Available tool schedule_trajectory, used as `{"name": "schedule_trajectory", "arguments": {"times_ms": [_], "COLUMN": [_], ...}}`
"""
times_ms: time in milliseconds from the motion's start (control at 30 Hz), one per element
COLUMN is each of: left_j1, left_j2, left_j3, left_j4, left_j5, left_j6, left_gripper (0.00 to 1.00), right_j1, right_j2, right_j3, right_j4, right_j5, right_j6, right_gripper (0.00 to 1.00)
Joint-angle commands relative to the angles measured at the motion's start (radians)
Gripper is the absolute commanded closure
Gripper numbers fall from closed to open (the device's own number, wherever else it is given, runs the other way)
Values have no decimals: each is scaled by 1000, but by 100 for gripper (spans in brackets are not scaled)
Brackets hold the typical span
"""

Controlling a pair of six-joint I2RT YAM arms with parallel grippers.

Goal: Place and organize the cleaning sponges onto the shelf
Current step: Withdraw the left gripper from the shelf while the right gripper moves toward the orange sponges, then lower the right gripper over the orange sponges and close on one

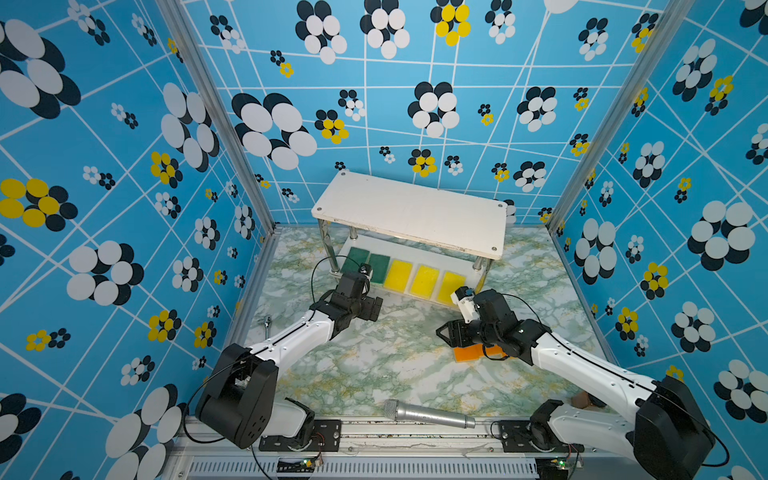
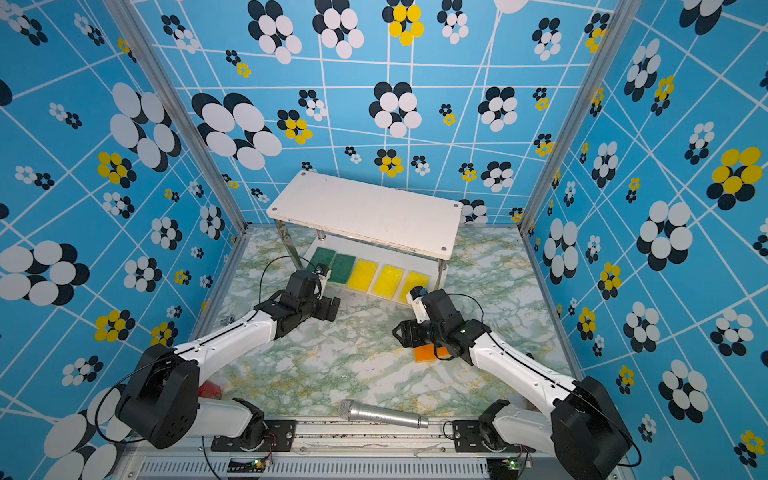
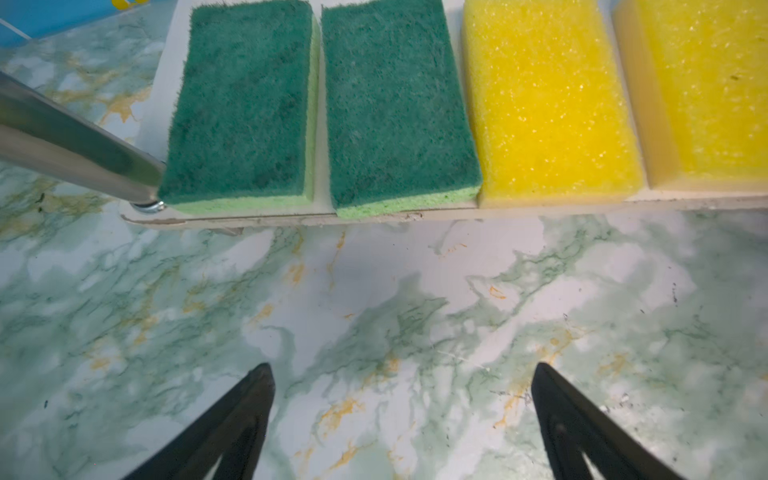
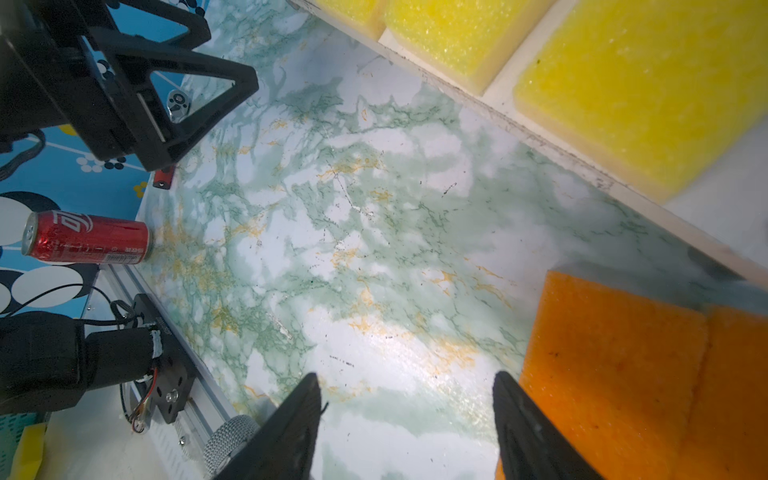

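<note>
1. Left wrist view: the left hand hangs over the table just in front of the shelf, fingers spread wide with nothing between them. On its lower board the green sponges lie flat, side by side, at the end by a metal post. The yellow sponges follow along the row.
2. Right wrist view: the right hand is tipped low over the table, fingers partly apart and empty. The orange sponges lie on the table just outside one finger, in front of the shelf's yellow end.
3. In both top views the left arm reaches to the shelf's green end, wrist dipped. The right arm has its wrist turned along the shelf front, over the orange sponges. The top board is bare.
4. To my eye the orange ones come next. The right hand should square up across a sponge's short side, come straight down and close gently — foam squashes. Then it should lift clear of the shelf's near edge before heading for the bare board, with the left arm kept out of the way.
</note>
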Motion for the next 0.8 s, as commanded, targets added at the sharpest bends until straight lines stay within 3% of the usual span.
{"name": "schedule_trajectory", "arguments": {"times_ms": [0, 133, 367, 500, 767], "left_j1": [-39, -69, -92, -114, -173], "left_j2": [-60, -82, -90, -83, -80], "left_j3": [-14, -9, 18, 2, -5], "left_j4": [-63, -105, -87, -33, -32], "left_j5": [55, 99, 141, 174, 135], "left_j6": [-27, -53, -86, -110, -132], "left_gripper": [1, 1, 1, 1, 1], "right_j1": [-6, -6, -6, -7, 1], "right_j2": [-68, -189, -361, -310, -171], "right_j3": [18, 7, -69, -55, -42], "right_j4": [-108, -221, -233, -225, -129], "right_j5": [57, 161, 205, 206, 171], "right_j6": [25, 73, 153, 156, 159], "right_gripper": [32, 32, 31, 30, 30]}}
